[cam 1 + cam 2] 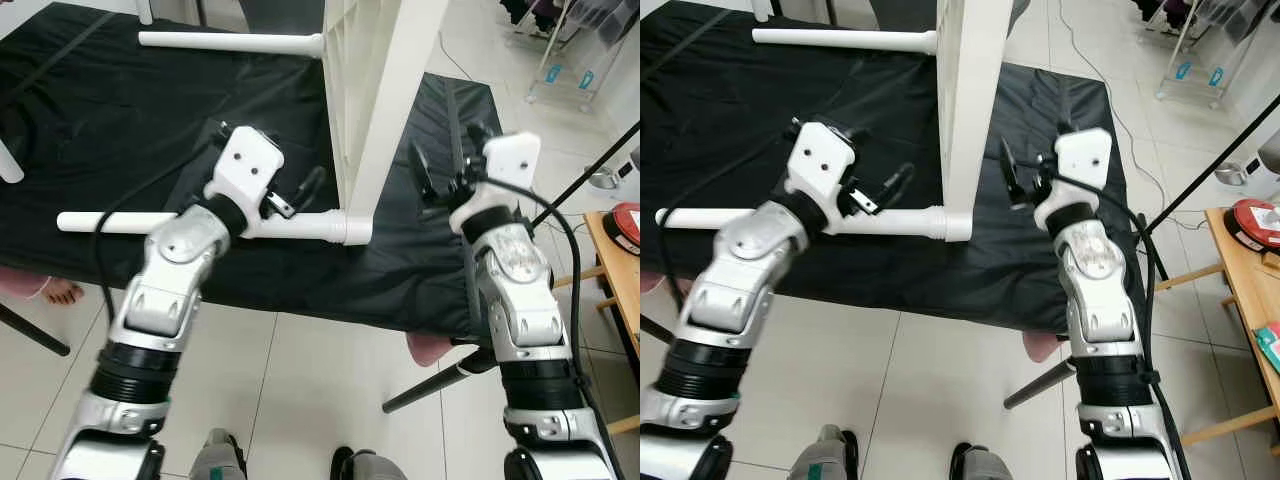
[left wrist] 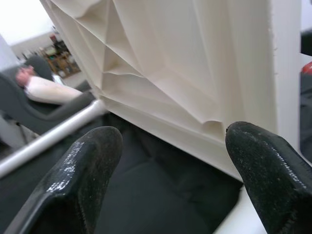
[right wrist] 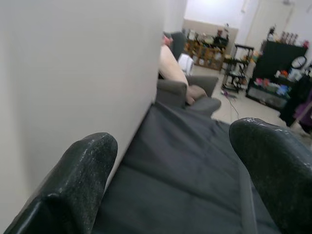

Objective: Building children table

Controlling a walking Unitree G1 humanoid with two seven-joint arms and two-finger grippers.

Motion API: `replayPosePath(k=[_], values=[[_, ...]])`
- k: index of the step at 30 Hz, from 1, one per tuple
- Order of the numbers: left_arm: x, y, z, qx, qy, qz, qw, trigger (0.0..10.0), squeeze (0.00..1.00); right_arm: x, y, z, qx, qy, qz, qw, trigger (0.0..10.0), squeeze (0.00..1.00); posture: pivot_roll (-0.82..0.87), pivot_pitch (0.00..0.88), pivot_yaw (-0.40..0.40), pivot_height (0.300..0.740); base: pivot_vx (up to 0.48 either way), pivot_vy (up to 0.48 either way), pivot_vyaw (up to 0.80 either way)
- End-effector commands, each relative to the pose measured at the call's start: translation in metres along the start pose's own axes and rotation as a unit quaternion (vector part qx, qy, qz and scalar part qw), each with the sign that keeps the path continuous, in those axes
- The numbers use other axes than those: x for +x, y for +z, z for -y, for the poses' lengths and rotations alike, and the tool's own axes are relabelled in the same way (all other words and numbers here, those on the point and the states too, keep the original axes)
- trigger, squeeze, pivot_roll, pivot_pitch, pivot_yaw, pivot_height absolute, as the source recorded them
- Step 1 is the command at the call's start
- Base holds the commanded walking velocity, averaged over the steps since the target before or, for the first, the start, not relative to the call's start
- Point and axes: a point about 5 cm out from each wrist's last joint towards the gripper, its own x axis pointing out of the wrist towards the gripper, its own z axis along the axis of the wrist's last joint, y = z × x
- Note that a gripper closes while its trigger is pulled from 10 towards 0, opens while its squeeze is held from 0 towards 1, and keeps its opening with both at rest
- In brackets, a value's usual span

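Tabletop [image 1: 372,90] stands on edge between both parted hands.

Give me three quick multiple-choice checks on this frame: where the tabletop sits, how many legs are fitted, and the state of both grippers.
1. The white tabletop stands on edge:
A. between the two grippers
B. on the tiled floor
C. to the right of both grippers

2. White legs fitted to it:
A. none
B. two
C. four

3. The left gripper and right gripper are:
A. both open
B. both shut
C. left shut, right open

Answers: 1 A, an arm shows on each side; 2 B, both lie over the black cloth; 3 A, fingers are spread in each wrist view.
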Motion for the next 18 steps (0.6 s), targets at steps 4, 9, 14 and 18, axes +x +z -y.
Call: replayPosePath(k=[4, 9, 14, 18], values=[[-0.013, 0.009, -0.005, 0.085, 0.056, -0.017, 0.995, 10.0, 0.00, -0.030, -0.030, -0.003, 0.035, 0.014, -0.068, 0.997, 10.0, 0.00, 0.20, 0.156, -0.090, 0.740, 0.000, 0.000, 0.00], [-0.020, 0.009, -0.005, 0.097, 0.039, -0.026, 0.994, 10.0, 0.00, -0.050, -0.040, -0.015, 0.058, 0.052, -0.098, 0.992, 10.0, 0.00, 0.21, 0.155, -0.093, 0.740, 0.000, 0.000, 0.00], [-0.029, 0.005, 0.006, 0.126, 0.019, -0.053, 0.990, 10.0, 0.00, -0.086, -0.060, -0.047, 0.125, 0.112, -0.159, 0.973, 10.0, 0.00, 0.21, 0.145, -0.095, 0.740, 0.000, 0.000, 0.00], [-0.028, 0.010, -0.003, 0.155, 0.056, -0.047, 0.985, 10.0, 0.00, -0.091, -0.061, -0.064, 0.145, 0.133, -0.166, 0.966, 10.0, 0.00, 0.22, 0.138, -0.098, 0.740, 0.000, 0.000, 0.00]])
